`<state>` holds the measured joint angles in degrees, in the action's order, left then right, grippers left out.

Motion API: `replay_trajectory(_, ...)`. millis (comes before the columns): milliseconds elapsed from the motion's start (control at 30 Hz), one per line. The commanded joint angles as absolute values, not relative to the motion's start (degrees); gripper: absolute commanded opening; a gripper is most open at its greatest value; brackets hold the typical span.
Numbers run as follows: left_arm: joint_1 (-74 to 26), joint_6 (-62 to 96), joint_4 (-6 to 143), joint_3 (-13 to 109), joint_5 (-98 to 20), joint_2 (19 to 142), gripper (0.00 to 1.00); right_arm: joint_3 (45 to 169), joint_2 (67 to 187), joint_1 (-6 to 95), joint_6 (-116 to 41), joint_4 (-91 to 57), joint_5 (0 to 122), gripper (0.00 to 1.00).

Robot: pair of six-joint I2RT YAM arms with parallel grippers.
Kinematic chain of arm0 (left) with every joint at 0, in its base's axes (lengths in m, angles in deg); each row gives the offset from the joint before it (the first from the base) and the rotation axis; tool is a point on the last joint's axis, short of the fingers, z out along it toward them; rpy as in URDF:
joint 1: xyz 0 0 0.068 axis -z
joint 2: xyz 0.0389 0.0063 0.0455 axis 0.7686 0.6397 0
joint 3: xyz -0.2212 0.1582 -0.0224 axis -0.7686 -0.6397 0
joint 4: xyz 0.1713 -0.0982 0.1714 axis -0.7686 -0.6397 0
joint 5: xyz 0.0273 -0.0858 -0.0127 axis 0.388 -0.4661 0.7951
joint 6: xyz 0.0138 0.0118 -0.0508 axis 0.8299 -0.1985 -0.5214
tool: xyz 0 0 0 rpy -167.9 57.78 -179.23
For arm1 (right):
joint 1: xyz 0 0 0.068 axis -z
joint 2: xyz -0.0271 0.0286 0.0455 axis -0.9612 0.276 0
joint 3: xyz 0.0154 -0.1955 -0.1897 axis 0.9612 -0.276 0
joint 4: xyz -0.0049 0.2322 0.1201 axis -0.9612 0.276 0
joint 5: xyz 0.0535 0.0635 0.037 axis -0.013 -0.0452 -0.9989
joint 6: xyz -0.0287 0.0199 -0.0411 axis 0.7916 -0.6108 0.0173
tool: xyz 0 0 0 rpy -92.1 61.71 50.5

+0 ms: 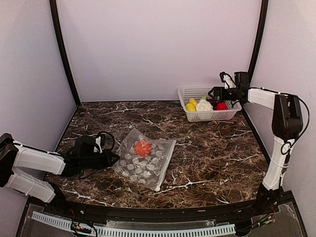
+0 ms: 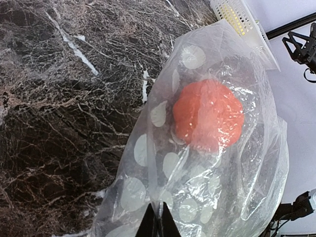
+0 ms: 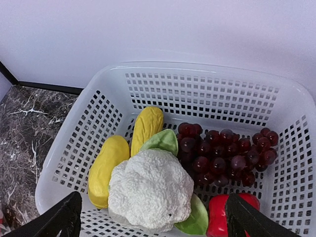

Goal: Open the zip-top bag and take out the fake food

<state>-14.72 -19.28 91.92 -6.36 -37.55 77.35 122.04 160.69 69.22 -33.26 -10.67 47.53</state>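
The clear dotted zip-top bag [image 1: 144, 159] lies on the marble table with one orange-red fake food piece [image 1: 143, 147] inside. My left gripper [image 1: 114, 159] is at the bag's left edge, shut on a fold of the plastic [image 2: 157, 212]; the orange piece [image 2: 208, 115] shows through the bag ahead. My right gripper [image 1: 213, 92] is open above the white basket [image 1: 195, 91], its fingers [image 3: 59, 217] wide apart over a white cauliflower [image 3: 150, 189], two yellow pieces [image 3: 106, 165], purple grapes [image 3: 224, 153] and a red piece [image 3: 219, 217].
The white lattice basket stands at the back right against the wall. A black frame edges the table. The left arm's cable [image 1: 106, 136] loops beside the bag.
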Motion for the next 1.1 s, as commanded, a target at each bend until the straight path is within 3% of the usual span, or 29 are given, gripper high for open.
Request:
replay_trajectory(0, -15.1, -18.7, 91.0, -7.2, -38.0, 75.9, 0.01, 115.8, 152.2, 68.8, -32.8, -12.4, 46.1, 0.95)
replay_trajectory(233, -15.1, -19.3, 90.3, -7.2, -37.6, 75.5, 0.01, 92.1, 137.0, 61.2, -36.7, -22.6, 39.3, 0.85)
replay_trajectory(500, -15.1, -19.7, 90.1, -6.6, -38.8, 75.4, 0.01, 70.7, 128.0, 47.5, -36.5, -35.8, 38.2, 0.62)
replay_trajectory(767, -15.1, -19.8, 89.1, -5.3, -40.7, 75.6, 0.01, 59.6, 131.3, 36.5, -31.1, -50.9, 44.0, 0.58)
replay_trajectory(1067, -15.1, -19.1, 86.9, -4.1, -41.9, 74.5, 0.01, 63.7, 145.1, 28.7, -27.9, -63.0, 46.2, 0.51)
